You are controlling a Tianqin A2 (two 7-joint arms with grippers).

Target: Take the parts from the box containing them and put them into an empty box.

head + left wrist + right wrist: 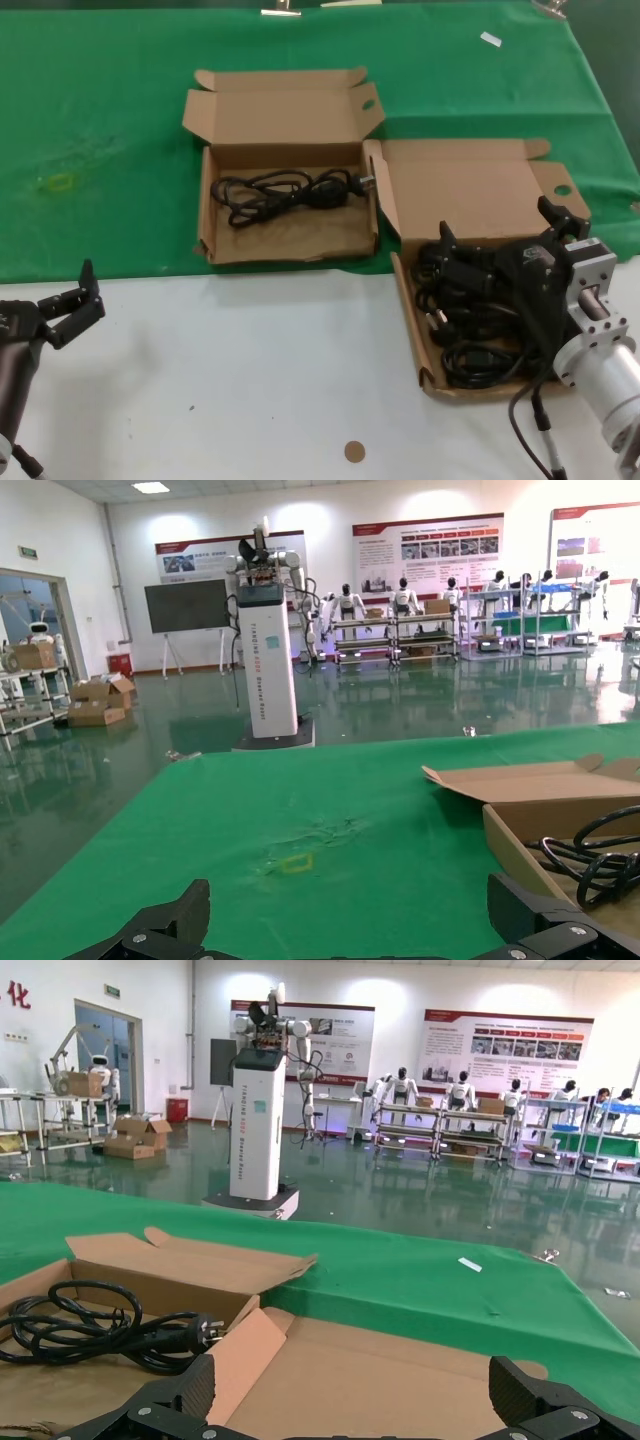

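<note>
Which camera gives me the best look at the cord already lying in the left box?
Head view: the whole cord shows from above, looped inside the left box. The right wrist view shows most of it side-on, plug included. The left wrist view catches only some loops at the picture's edge.
</note>
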